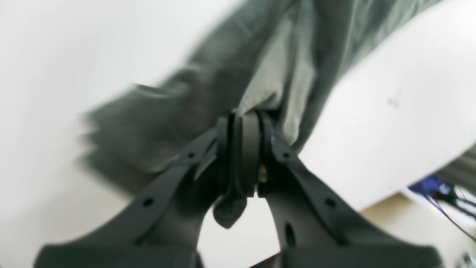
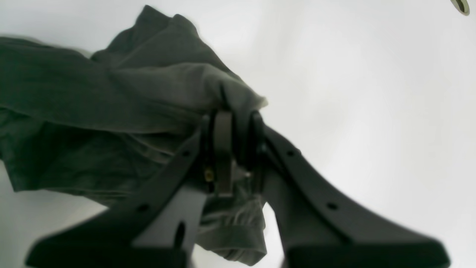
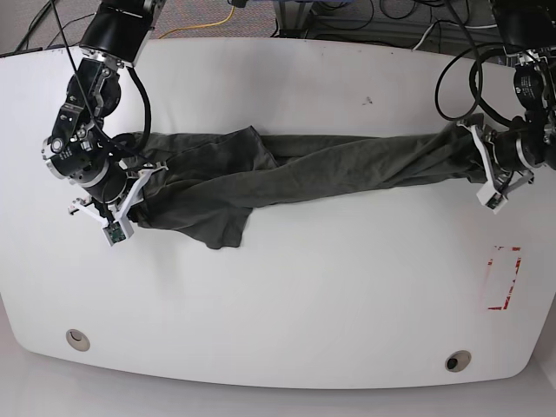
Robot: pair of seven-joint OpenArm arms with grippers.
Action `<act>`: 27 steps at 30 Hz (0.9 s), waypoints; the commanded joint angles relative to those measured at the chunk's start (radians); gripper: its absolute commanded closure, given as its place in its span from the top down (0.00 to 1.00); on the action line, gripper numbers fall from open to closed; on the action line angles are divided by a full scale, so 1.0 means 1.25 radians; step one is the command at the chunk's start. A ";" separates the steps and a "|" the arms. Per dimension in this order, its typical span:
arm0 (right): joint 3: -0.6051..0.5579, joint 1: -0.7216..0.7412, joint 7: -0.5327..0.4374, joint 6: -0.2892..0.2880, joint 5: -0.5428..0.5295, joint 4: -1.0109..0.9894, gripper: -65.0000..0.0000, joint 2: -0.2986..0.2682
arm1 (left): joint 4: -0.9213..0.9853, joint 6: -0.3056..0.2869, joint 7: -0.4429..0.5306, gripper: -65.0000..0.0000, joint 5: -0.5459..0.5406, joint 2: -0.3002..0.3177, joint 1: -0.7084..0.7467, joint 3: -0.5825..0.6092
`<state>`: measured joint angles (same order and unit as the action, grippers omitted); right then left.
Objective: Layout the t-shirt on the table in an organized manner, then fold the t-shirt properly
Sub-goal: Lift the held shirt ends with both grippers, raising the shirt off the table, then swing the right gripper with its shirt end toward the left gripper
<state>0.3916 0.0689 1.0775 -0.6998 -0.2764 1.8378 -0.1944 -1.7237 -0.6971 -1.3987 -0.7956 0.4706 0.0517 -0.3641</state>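
From the left wrist camera, the left gripper (image 1: 243, 128) has its jaws pinched tight on a bunched fold of the t-shirt (image 1: 230, 85). The grey-green cloth runs up and away from the fingertips in a long twisted band, blurred along its left edge. The white table (image 1: 390, 123) lies under and to the right of the cloth, and past its curved edge a bit of floor and some cables (image 1: 442, 193) show.

From the right wrist camera, the right gripper (image 2: 234, 126) is likewise clamped on a wad of the t-shirt (image 2: 111, 111). The cloth bulges over the fingertips, piles up in wrinkled folds to the left of them, and a hemmed bit hangs down between the two black fingers. To the right of the gripper the table (image 2: 372, 93) is bare white, and one grommet hole (image 2: 461, 5) peeks in at the top corner.

In the base view, the t-shirt (image 3: 295, 174) is stretched out like a rope across the table (image 3: 304, 304), from one arm to the other. The right gripper (image 3: 130, 178) holds the thicker end at this view's left, where a loose flap of cloth spreads toward the near edge. The left gripper (image 3: 478, 148) holds the thin end at this view's right. A red tape rectangle (image 3: 504, 278) sits on the table nearer than the shirt's thin end, well apart from it. Two grommet holes (image 3: 78, 339) lie along the near edge, far from the shirt.
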 commanded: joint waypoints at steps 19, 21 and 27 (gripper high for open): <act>0.002 0.154 -0.018 0.001 -0.008 -0.024 0.10 -0.016 | 0.088 -0.001 0.002 0.03 0.011 0.053 -0.328 -0.058; 0.000 0.187 -0.018 0.001 -0.008 -0.052 0.10 -0.016 | 0.108 -0.001 0.002 0.04 0.028 0.053 -0.364 -0.057; 0.000 0.272 -0.018 0.001 -0.008 -0.161 0.10 -0.017 | 0.174 -0.001 0.050 0.04 0.080 0.051 -0.438 -0.051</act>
<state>0.3908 0.3592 1.0775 -0.7002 -0.2764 1.6577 -0.2020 -1.5166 -0.6971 -1.3724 -0.6987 0.5117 -0.4515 -0.4294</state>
